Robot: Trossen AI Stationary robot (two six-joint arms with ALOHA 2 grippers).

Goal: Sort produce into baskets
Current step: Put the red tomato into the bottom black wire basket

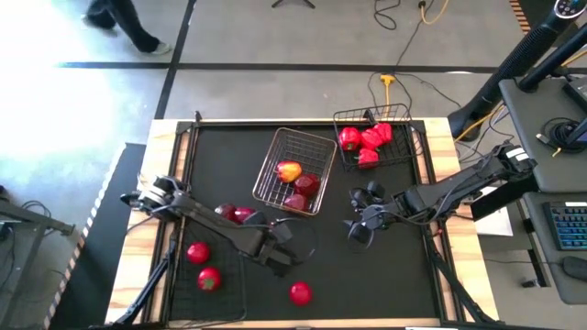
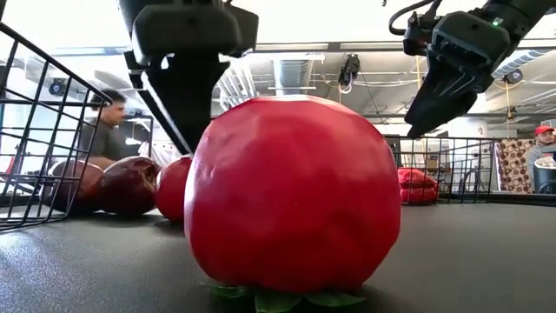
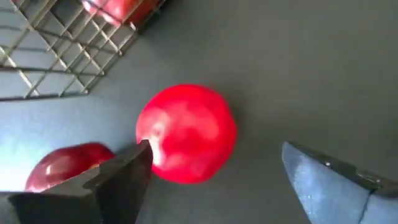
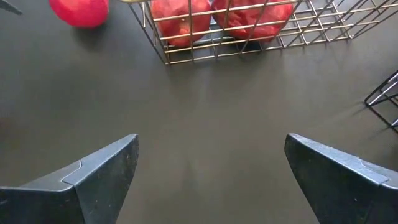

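I've got the left gripper (image 1: 282, 249) spread wide over the mat, holding nothing, a loose tomato (image 3: 186, 133) between its fingers in the wrist view. Another tomato (image 1: 300, 293) sits alone near the front edge. Right gripper (image 1: 359, 229) hangs mid-table, jaws wide and empty. The silver basket (image 1: 312, 147) holds the yellow-red apple (image 1: 290, 170) and dark apples; peppers (image 1: 367, 139) fill the far right black basket (image 1: 401, 114), two tomatoes (image 1: 197, 252) lie in the near left basket (image 1: 234, 307).
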